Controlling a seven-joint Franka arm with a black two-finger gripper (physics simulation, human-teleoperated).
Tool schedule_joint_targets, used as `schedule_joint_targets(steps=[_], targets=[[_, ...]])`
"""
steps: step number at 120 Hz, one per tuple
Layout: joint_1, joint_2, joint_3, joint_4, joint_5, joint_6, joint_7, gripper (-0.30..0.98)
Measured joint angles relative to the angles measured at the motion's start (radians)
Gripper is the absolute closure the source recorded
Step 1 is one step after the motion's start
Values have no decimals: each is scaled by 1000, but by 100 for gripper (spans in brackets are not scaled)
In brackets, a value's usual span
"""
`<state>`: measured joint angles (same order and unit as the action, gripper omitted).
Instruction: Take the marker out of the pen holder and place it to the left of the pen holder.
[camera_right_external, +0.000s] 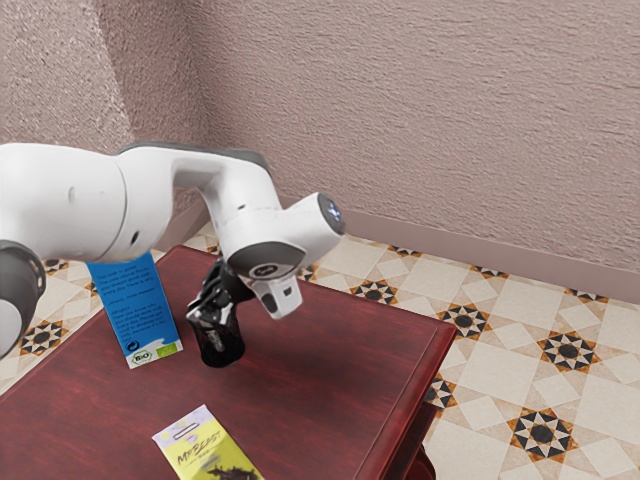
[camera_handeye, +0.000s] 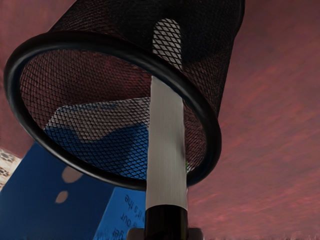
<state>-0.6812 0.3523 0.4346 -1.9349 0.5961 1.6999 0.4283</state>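
From my remote seat, the exterior view frames my white arm (camera_right_external: 85, 195) over a dark red table (camera_right_external: 310, 375), its black gripper (camera_right_external: 205, 308) lowered to the mouth of a black pen holder (camera_right_external: 222, 349) beside a blue carton (camera_right_external: 140, 310). It also takes in a yellow packet (camera_right_external: 210, 450) lying nearer the camera and patterned floor tiles (camera_right_external: 568, 351) beyond the table.

The wrist view supplies the close-up: the holder's open mesh, its thick round rim and, inside, the marker (camera_handeye: 166, 140). The marker's long grey body passes through the mouth, its rounded far end visible through the mesh, while its black end stands outside. My jaws are closed in to the marker's width, a dark fingertip against each side of that black end.

On the carton, the exterior view carries a "BIO" badge and a recycling symbol; the wrist view catches fragments of its print, "it's the" and "our" among them. The packet's lettering includes "BEAST," above a dark picture.
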Motion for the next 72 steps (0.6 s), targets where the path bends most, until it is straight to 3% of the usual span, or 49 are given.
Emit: schedule_joint_targets(steps=[29, 72], targets=[[-19, -19, 0, 29, 5, -53, -17, 77], [-77, -64, -18, 221, 28, -278, -18, 79]])
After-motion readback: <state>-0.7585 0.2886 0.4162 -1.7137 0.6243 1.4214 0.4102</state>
